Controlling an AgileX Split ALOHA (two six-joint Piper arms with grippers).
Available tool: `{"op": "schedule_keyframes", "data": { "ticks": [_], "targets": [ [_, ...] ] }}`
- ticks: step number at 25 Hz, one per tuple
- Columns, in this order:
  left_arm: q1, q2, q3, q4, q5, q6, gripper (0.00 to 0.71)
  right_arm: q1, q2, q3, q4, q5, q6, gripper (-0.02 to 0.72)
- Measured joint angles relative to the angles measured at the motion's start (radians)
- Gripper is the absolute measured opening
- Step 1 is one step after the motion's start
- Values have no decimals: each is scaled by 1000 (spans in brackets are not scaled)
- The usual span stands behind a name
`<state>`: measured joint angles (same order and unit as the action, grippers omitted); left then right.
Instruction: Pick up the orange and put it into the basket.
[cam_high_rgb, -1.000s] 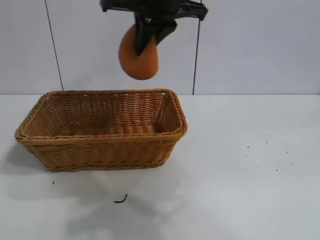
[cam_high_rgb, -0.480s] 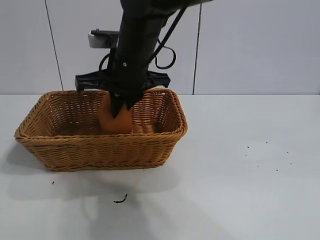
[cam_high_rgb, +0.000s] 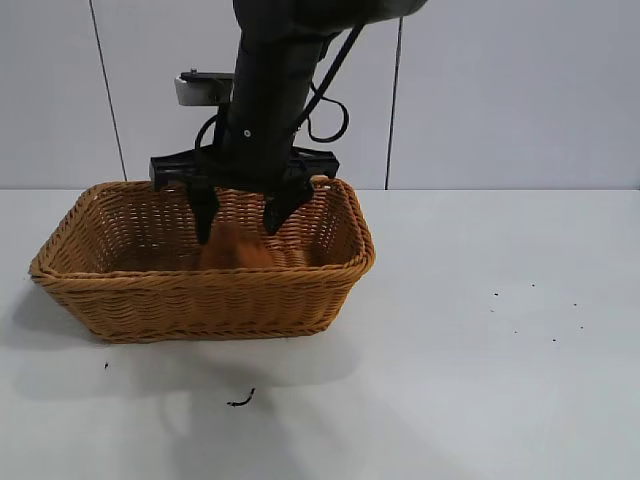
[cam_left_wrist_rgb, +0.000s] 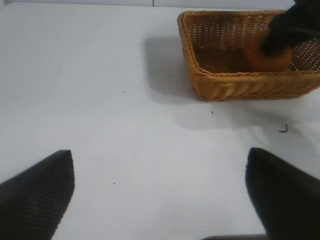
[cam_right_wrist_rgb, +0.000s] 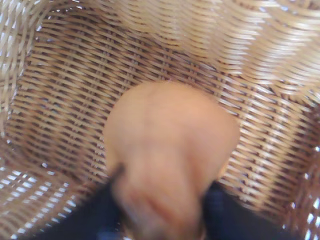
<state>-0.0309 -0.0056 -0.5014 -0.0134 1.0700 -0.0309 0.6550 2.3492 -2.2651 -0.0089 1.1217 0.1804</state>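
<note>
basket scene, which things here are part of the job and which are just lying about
Part of the job:
- orange, inside the basket
- basket
- right gripper, open around the orange
- left gripper, open, off to the side above the table

Just lying about:
- dark scrap in front of the basket
- black specks on the table

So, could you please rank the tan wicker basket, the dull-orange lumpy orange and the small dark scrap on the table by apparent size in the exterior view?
1. Tan wicker basket
2. Dull-orange lumpy orange, partly hidden by the front wall
3. Small dark scrap
</note>
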Motion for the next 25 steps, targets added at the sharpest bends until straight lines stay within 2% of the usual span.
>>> {"op": "schedule_keyframes", "data": {
  "ticks": [2, 15, 25],
  "targets": [
    [0, 0, 0, 0, 0, 0, 666, -21, -4, -98, -22, 75, -2, 631],
    [0, 0, 0, 0, 0, 0, 666, -327, -9, -133, -98, 98, 13, 631],
    [0, 0, 0, 0, 0, 0, 666, -532, -9, -133, -105, 99, 16, 630]
  ]
}}
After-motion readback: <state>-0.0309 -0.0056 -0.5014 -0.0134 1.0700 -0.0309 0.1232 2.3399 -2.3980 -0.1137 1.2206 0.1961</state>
